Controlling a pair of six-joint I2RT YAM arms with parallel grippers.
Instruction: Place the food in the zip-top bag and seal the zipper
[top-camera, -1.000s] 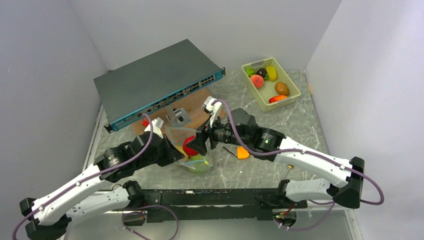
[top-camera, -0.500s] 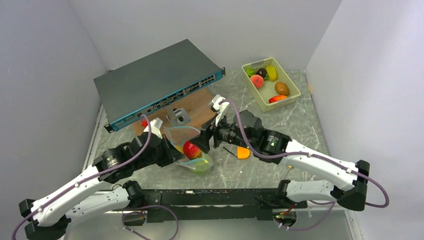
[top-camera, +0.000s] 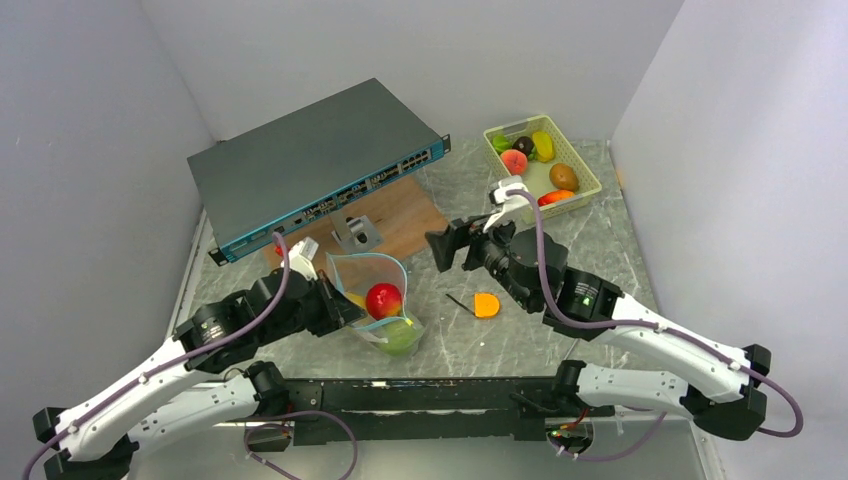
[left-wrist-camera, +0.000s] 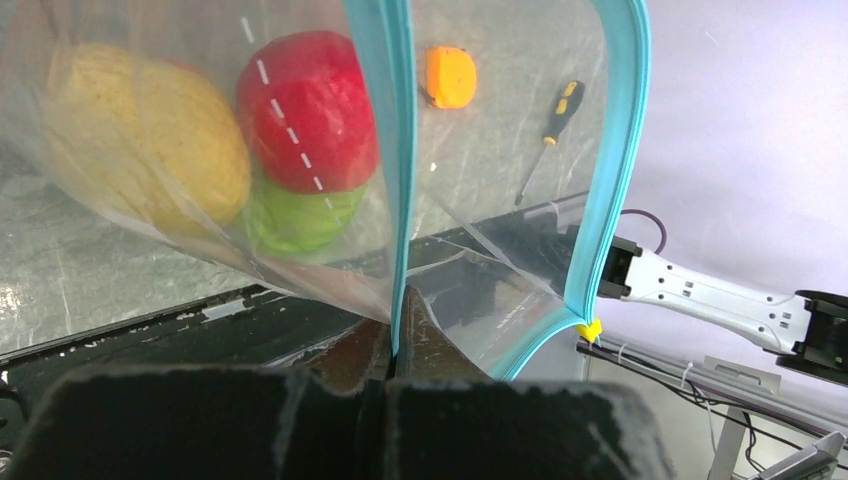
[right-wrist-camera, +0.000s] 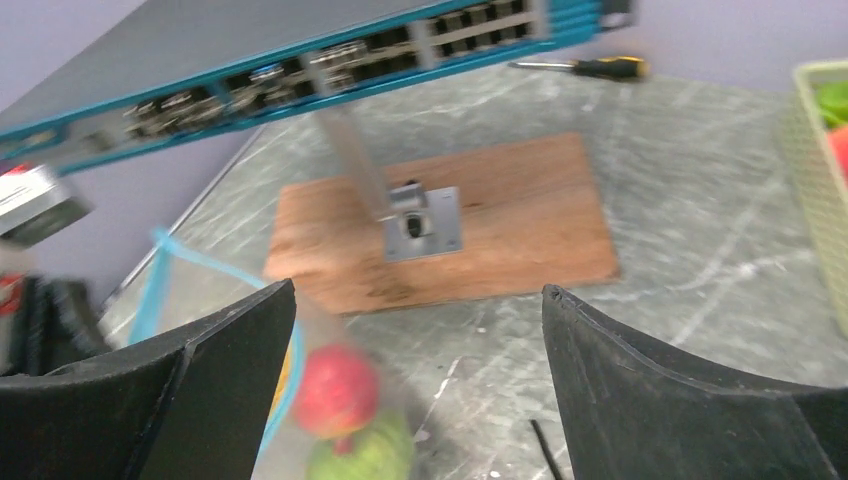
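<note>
The clear zip-top bag (top-camera: 372, 288) stands open on the table. Inside it are a red apple (top-camera: 384, 299), a green cabbage (top-camera: 398, 336) and a yellow lemon (top-camera: 354, 298). My left gripper (top-camera: 338, 307) is shut on the bag's teal zipper (left-wrist-camera: 400, 150) edge and holds the mouth up. The left wrist view shows the apple (left-wrist-camera: 308, 110), lemon (left-wrist-camera: 150, 150) and cabbage (left-wrist-camera: 300, 215) through the plastic. My right gripper (top-camera: 446, 247) is open and empty, above the table to the right of the bag. In its wrist view (right-wrist-camera: 417, 290) the apple (right-wrist-camera: 335, 390) shows blurred below.
A pale green basket (top-camera: 577, 155) at the back right holds more toy food, including a peach (top-camera: 514, 161). A network switch (top-camera: 320, 165) and a wooden board (top-camera: 400, 225) lie behind the bag. An orange piece (top-camera: 486, 305) and a screwdriver (top-camera: 460, 302) lie to its right.
My right gripper left the apple in the bag, then drew back up and to the right, open. The left gripper kept its hold on the zipper edge.
</note>
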